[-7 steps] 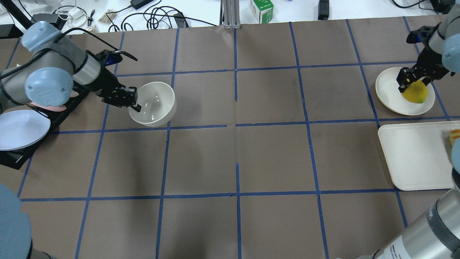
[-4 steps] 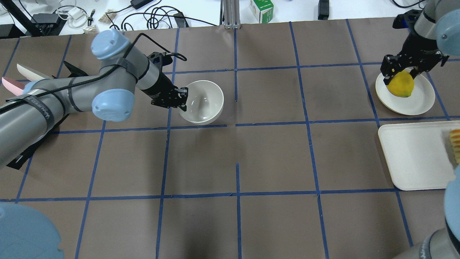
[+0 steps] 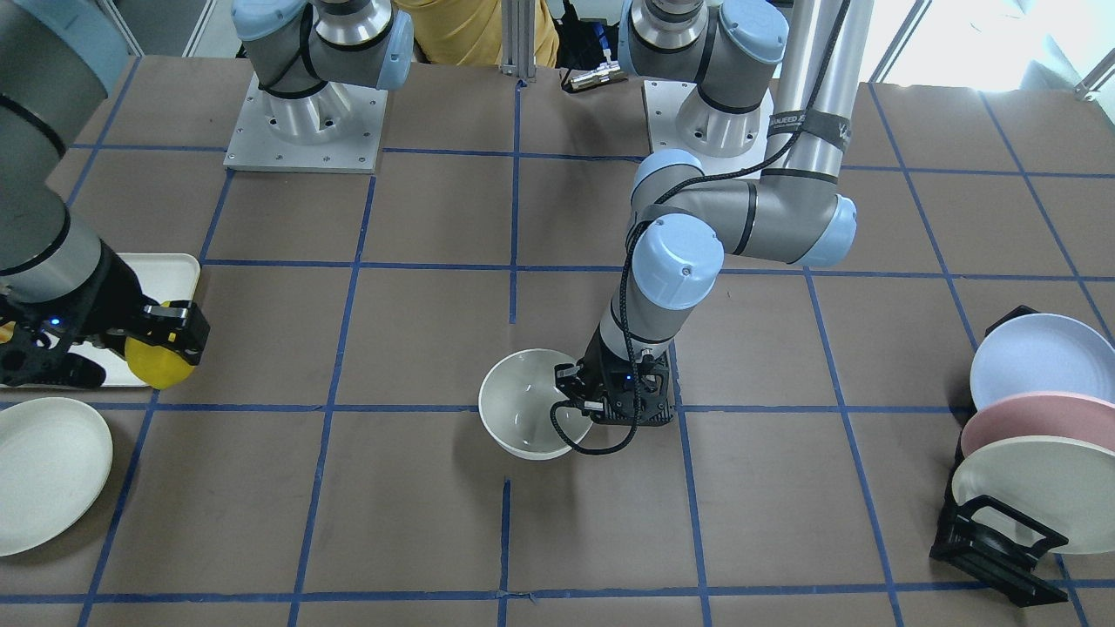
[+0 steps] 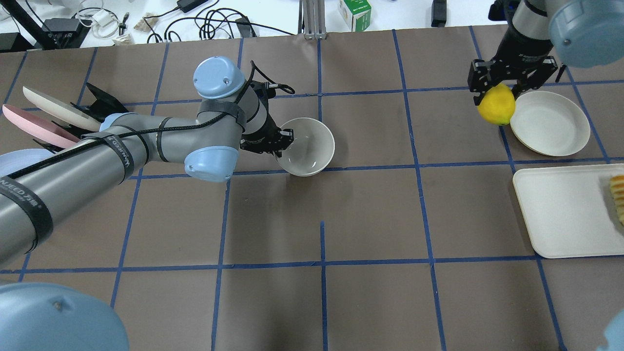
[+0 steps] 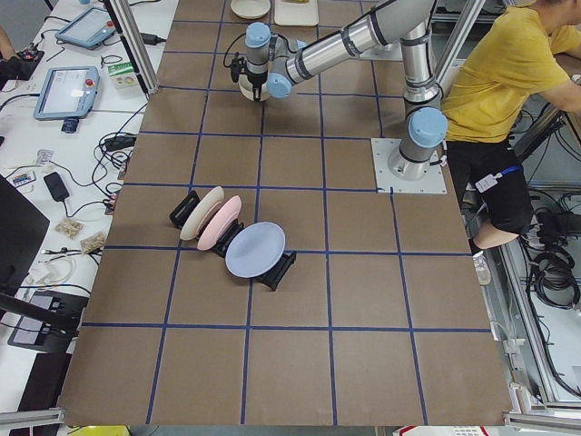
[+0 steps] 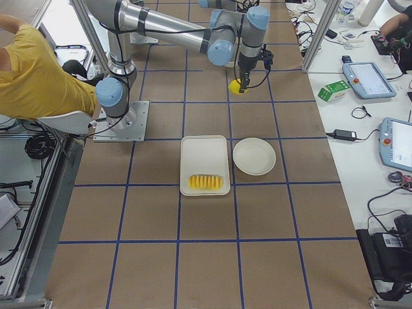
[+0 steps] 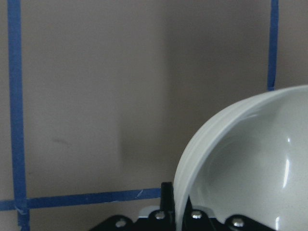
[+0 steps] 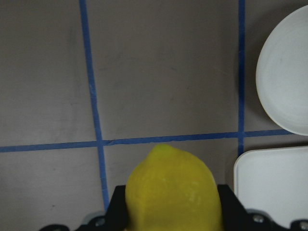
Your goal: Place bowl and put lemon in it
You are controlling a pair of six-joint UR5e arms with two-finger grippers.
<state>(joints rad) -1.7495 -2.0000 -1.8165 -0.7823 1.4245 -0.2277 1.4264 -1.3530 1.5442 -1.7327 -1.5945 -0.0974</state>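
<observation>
The off-white bowl [image 4: 312, 146] is held just above the table near its middle, just left of the centre line. My left gripper [image 4: 282, 142] is shut on its left rim, one finger inside and one outside; this also shows in the front view [image 3: 582, 402] and in the left wrist view, where the bowl [image 7: 250, 159] fills the lower right. My right gripper [image 4: 497, 93] is shut on the yellow lemon [image 4: 496, 106] and holds it above the table, just left of the flat plate. The lemon fills the bottom of the right wrist view [image 8: 171, 190].
A flat off-white plate [image 4: 553, 124] lies at the right. A cream tray [image 4: 560, 209] with ridged sliced food [image 4: 618, 195] lies in front of it. A black rack with plates [image 4: 48, 117] stands at the left.
My left arm has carried the bowl to the right, from near the rack to near the table's middle. My right gripper has lifted the lemon off the flat plate and moved it left.
</observation>
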